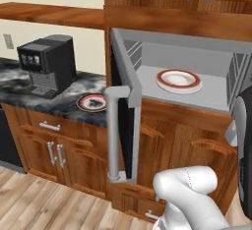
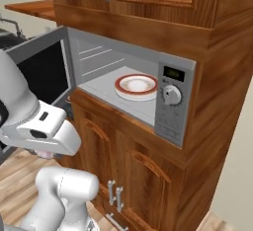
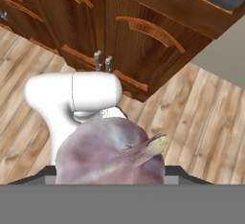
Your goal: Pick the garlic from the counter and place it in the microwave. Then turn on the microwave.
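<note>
The garlic (image 3: 111,152) sits right at the gripper in the hand view, a purplish-white bulb filling the lower middle, its pointed stem tip aimed right. The fingers show on both sides of it, and the bulb sits where they close — the claw is clamped on the garlic. In the right base view the hand hangs low at the left, in front of the wooden cabinets, with a sliver of pink bulb (image 2: 46,153) showing beneath it. The microwave (image 2: 170,107) stands open, door (image 1: 125,121) swung out to the left, a red-rimmed plate (image 2: 137,85) inside. Another plate (image 1: 92,102) lies on the counter (image 1: 19,89) near the coffee machine (image 1: 47,62). The arm's upper links are cut off at the frame edges.
</note>
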Controlling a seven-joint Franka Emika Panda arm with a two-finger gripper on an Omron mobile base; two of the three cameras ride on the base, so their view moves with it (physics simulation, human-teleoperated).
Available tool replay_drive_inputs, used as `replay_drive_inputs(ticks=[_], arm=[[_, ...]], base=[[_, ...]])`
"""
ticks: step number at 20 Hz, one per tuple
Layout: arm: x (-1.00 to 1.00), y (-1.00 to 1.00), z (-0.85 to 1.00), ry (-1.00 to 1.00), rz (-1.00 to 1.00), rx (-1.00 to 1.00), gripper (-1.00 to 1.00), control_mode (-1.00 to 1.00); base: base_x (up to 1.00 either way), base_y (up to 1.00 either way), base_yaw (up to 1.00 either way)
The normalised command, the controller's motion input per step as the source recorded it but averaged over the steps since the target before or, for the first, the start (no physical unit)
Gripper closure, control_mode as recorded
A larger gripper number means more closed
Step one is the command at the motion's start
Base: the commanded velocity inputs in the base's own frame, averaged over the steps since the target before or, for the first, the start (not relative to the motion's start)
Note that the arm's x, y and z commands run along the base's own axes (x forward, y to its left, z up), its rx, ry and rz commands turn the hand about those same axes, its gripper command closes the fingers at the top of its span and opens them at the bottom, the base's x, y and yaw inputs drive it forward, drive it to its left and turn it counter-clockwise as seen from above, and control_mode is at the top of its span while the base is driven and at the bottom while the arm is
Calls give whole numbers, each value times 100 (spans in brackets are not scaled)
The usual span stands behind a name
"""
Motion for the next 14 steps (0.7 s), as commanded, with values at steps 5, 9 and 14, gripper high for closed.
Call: replay_drive_inputs(ticks=[5, 9, 14], arm=[[0, 0, 0, 0, 0, 0, 100, 100], [0, 0, 0, 0, 0, 0, 100, 100], [0, 0, 0, 0, 0, 0, 100, 100]], base=[[21, -35, 16], [14, -26, 13], [8, -28, 18]])
